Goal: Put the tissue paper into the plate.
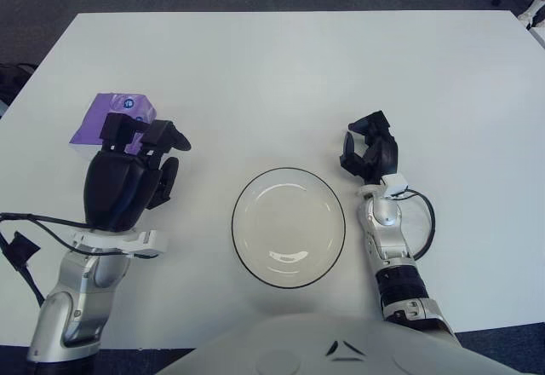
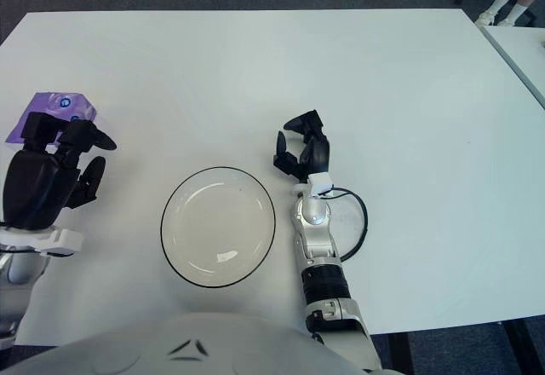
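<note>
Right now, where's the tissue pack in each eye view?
Left eye: tissue pack at the left, mid-height, partly behind the left hand.
Right eye: tissue pack by the left edge, again behind that hand.
Shared landmark: the plate, low centre, to the pack's right in both.

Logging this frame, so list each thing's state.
Tissue pack: on the table, not gripped, partly hidden by the left hand.
Plate: empty, upright.
Left hand: open, over the pack's near edge.
Right hand: holds nothing, fingers loosely curled, right of the plate.
</note>
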Tool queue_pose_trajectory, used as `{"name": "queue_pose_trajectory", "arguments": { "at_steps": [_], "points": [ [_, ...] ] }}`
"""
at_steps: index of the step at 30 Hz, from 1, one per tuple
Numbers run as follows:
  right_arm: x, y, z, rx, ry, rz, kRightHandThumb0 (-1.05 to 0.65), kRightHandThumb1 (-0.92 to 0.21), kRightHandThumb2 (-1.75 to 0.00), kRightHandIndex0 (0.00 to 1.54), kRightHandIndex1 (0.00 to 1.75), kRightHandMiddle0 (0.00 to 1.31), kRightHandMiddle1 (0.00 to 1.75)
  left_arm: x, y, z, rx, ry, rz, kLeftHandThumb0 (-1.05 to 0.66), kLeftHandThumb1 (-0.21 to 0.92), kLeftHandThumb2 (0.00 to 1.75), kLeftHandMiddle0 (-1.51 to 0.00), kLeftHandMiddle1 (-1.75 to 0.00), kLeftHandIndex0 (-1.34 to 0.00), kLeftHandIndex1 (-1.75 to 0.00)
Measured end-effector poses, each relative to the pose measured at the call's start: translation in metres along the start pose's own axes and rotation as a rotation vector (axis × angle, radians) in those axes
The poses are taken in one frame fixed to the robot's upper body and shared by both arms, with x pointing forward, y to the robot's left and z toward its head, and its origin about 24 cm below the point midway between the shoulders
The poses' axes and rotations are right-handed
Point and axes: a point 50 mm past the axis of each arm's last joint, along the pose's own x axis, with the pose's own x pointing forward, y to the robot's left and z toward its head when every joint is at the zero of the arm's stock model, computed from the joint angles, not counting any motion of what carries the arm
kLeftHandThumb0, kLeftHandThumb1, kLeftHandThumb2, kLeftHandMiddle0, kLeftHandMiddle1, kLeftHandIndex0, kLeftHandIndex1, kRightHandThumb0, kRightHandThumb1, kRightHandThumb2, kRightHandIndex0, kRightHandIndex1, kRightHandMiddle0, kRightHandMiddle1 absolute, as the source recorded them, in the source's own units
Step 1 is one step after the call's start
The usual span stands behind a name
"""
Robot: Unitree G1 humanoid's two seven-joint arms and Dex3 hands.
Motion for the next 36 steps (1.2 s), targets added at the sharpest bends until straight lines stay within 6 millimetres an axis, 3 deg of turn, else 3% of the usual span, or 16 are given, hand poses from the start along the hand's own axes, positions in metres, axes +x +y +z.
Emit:
{"name": "queue_pose_trajectory", "arguments": {
  "at_steps": [1, 3, 6, 9, 11, 16, 27, 29, 32, 36],
  "points": [
    [0.000, 0.000, 0.000, 0.000, 0.000, -0.001, -0.40, -0.60, -0.96, 0.62, 1.51, 0.39, 1.75, 0.000, 0.001, -0.002, 0.014, -0.003, -0.008, -0.62, 0.53, 1.04, -0.44, -1.74, -0.43, -1.75],
    [0.001, 0.000, 0.000, 0.000, 0.000, -0.002, -0.40, -0.60, -0.96, 0.62, 1.51, 0.39, 1.75, 0.000, 0.004, -0.006, 0.045, -0.004, -0.020, -0.80, 0.62, 0.91, -0.43, -1.74, -0.36, -1.75],
    [0.002, 0.001, 0.000, 0.001, 0.000, -0.001, -0.40, -0.60, -0.96, 0.62, 1.50, 0.39, 1.75, 0.001, 0.009, -0.016, 0.111, 0.002, -0.042, -0.95, 0.70, 0.78, -0.36, -1.72, -0.27, -1.75],
    [0.003, 0.001, -0.001, 0.001, 0.000, -0.002, -0.40, -0.60, -0.96, 0.63, 1.50, 0.39, 1.75, 0.002, 0.013, -0.025, 0.184, 0.013, -0.068, -1.02, 0.75, 0.69, -0.28, -1.69, -0.21, -1.75],
    [0.003, 0.001, -0.001, 0.001, 0.000, -0.005, -0.40, -0.60, -0.96, 0.63, 1.50, 0.39, 1.75, 0.003, 0.015, -0.031, 0.220, 0.024, -0.083, -1.04, 0.78, 0.66, -0.14, -1.63, -0.12, -1.75],
    [0.004, 0.001, -0.001, 0.002, -0.001, -0.008, -0.40, -0.60, -0.96, 0.63, 1.49, 0.39, 1.75, 0.007, 0.019, -0.042, 0.293, 0.037, -0.139, -1.05, 0.79, 0.62, -0.02, -1.51, -0.02, -1.74],
    [0.004, 0.001, -0.001, 0.003, -0.001, -0.009, -0.40, -0.60, -0.96, 0.63, 1.49, 0.39, 1.75, 0.021, 0.020, -0.062, 0.374, 0.042, -0.244, -0.99, 0.63, 0.63, 0.00, -0.78, 0.00, -0.91],
    [0.004, 0.001, -0.001, 0.003, -0.002, -0.010, -0.40, -0.60, -0.96, 0.63, 1.49, 0.39, 1.75, 0.023, 0.021, -0.064, 0.380, 0.040, -0.259, -0.99, 0.62, 0.66, 0.00, -0.47, 0.00, -0.58],
    [0.004, 0.001, -0.001, 0.003, -0.002, -0.010, -0.40, -0.60, -0.96, 0.63, 1.49, 0.39, 1.75, 0.025, 0.021, -0.065, 0.386, 0.030, -0.291, -1.02, 0.62, 0.68, 0.00, -0.19, 0.00, -0.25],
    [0.005, 0.001, -0.001, 0.003, -0.002, -0.011, -0.40, -0.60, -0.96, 0.62, 1.49, 0.39, 1.75, 0.027, 0.021, -0.067, 0.382, 0.015, -0.328, -1.04, 0.62, 0.68, 0.00, -0.05, 0.00, -0.06]
  ]
}}
